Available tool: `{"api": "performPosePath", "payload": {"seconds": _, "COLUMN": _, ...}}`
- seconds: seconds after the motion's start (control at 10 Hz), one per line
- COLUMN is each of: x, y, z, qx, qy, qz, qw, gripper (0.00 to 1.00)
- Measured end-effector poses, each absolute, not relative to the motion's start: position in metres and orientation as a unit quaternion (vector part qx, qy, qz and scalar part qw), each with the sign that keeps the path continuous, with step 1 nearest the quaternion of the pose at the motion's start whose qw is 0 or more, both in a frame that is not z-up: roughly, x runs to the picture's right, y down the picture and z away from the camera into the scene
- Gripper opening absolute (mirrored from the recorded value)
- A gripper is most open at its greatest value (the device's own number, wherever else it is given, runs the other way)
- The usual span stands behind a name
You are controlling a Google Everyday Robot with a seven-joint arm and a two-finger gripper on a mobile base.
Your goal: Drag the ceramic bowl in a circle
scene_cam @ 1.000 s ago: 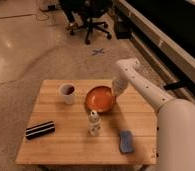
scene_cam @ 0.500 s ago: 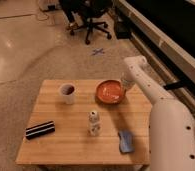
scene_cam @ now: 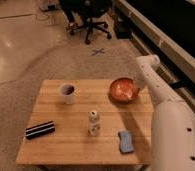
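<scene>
- I look down on a speckled floor [scene_cam: 21, 45] with a blue cross [scene_cam: 97, 51] taped on it and a dark office chair [scene_cam: 88, 17] at the back.
- A wooden table [scene_cam: 66, 147] fills the middle of the view.
- My white arm [scene_cam: 167, 117] rises from the lower right, bends near the table's far right corner and drops towards the bowl.
- The bowl [scene_cam: 123, 90] is tilted at the far right of the table, close to both the far edge and the right edge.
- I judge I am partway round the circle. With so little wood behind and to the right of the bowl, the safe path curves inward, towards the table's middle.
- I want steady downward pressure and a slow, even sweep, so the bowl slides flat and does not tip over its rim.
- The cup [scene_cam: 67, 93] stands well apart to the left, and the black bar [scene_cam: 40, 129] lies farther off still, so neither limits me.
- The sponge [scene_cam: 125, 141] lies near the front edge, below the bowl's likely path.
- The small bottle [scene_cam: 93, 122] stands upright mid-table and looks easy to topple, so I keep the loop short of it.
- The gripper [scene_cam: 137, 88] is at the bowl's right rim, apparently touching it. It is nearly shut, but I cannot tell whether it clasps the rim or only presses on it.
</scene>
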State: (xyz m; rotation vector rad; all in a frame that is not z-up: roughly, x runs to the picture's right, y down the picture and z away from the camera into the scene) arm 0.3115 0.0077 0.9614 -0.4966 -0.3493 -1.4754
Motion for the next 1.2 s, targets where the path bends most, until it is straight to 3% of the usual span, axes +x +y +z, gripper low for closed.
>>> {"api": "performPosePath", "payload": {"seconds": 0.6, "x": 0.401, "y": 0.075, "z": 0.9, "qx": -0.297, "qy": -0.164, "qz": -0.654, "qw": 0.677, "gripper": 0.0}}
{"api": "performPosePath", "payload": {"seconds": 1.2, "x": 0.35, "y": 0.147, "z": 0.831, "qx": -0.304, "qy": -0.264, "qz": -0.681, "qw": 0.612, "gripper": 0.0}}
